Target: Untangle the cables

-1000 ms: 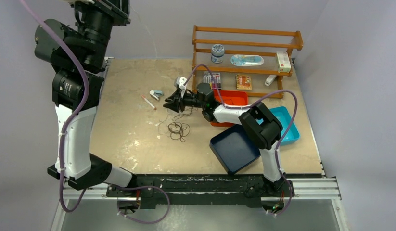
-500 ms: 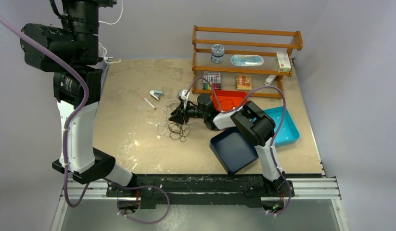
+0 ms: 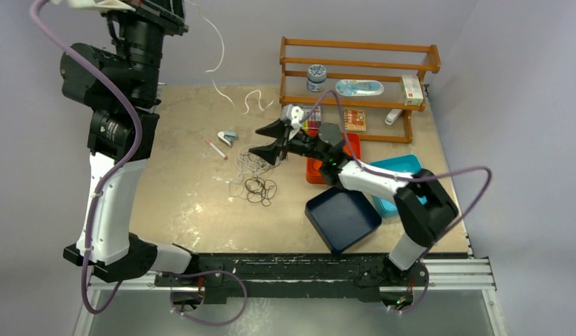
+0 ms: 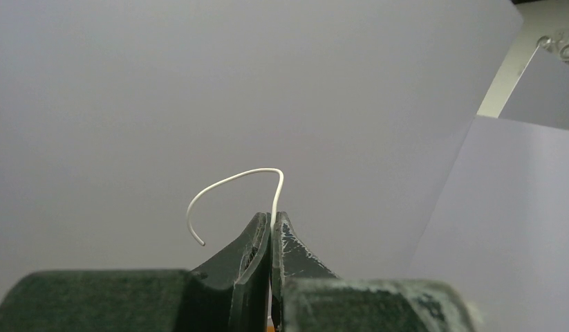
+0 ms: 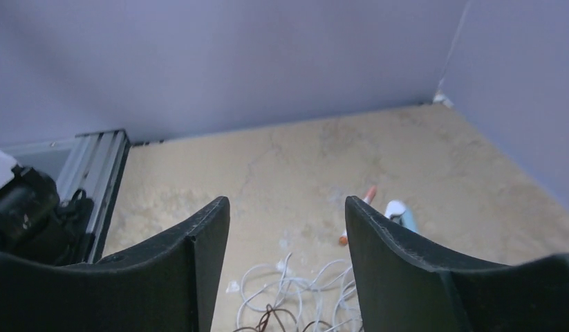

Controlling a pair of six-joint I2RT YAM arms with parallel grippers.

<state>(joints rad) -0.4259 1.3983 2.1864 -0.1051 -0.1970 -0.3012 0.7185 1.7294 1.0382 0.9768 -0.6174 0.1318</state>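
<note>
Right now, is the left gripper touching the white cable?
Touching. In the left wrist view the left gripper is shut on the white cable, whose end curls above the jaws.

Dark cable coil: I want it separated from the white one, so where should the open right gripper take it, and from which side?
Probably the near edge of the dark cable coil, coming straight down from above: its loops lie flat on the table, and that edge lies away from the white cable heaped at its far side.
</note>
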